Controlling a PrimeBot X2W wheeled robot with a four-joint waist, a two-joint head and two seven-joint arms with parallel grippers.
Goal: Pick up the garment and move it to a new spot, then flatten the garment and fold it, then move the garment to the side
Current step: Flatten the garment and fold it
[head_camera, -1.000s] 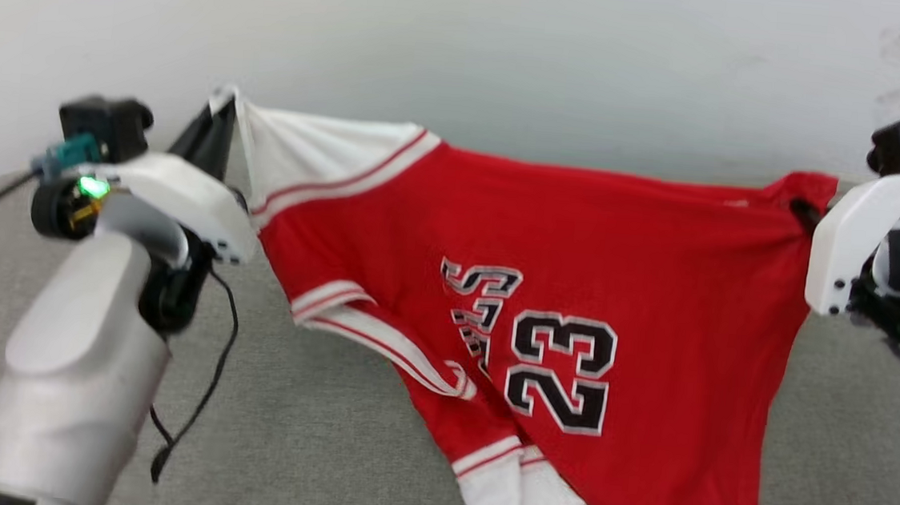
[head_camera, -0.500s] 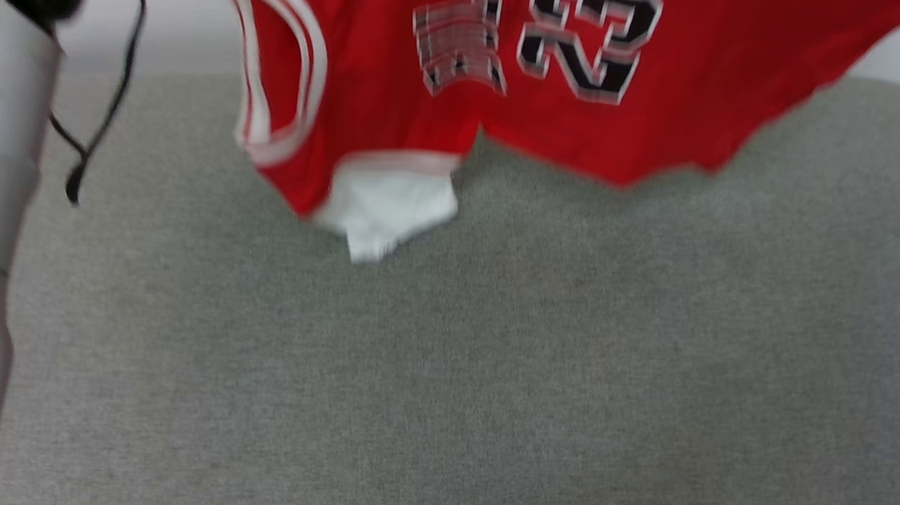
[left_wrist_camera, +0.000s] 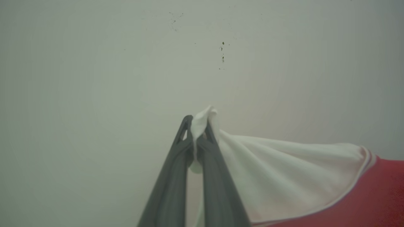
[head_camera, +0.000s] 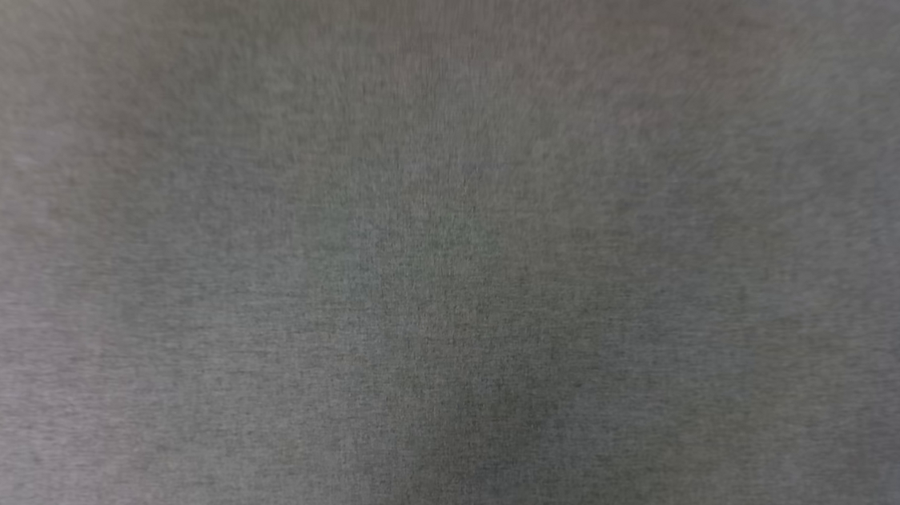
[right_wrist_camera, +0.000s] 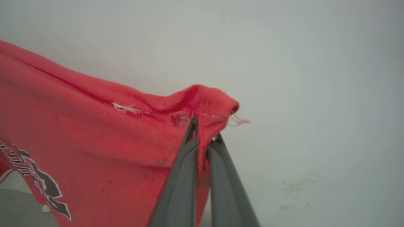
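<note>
The garment (right_wrist_camera: pixel 94 132) hangs spread in front of the pale wall (left_wrist_camera: pixel 94 78). The left gripper (left_wrist_camera: pixel 197 126) is clamped on a white sleeve tip, the right gripper (right_wrist_camera: pixel 204 130) on a red corner. Two separated holds probably serve to stretch the cloth for laying flat.

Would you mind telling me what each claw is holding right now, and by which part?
Both hold the red jersey T-shirt: the left claw pinches the tip of its white sleeve, the right claw a red corner.

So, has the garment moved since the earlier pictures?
Cannot tell: the head camera itself tilted down to grey surface, leaving no fixed reference for the garment.
</note>
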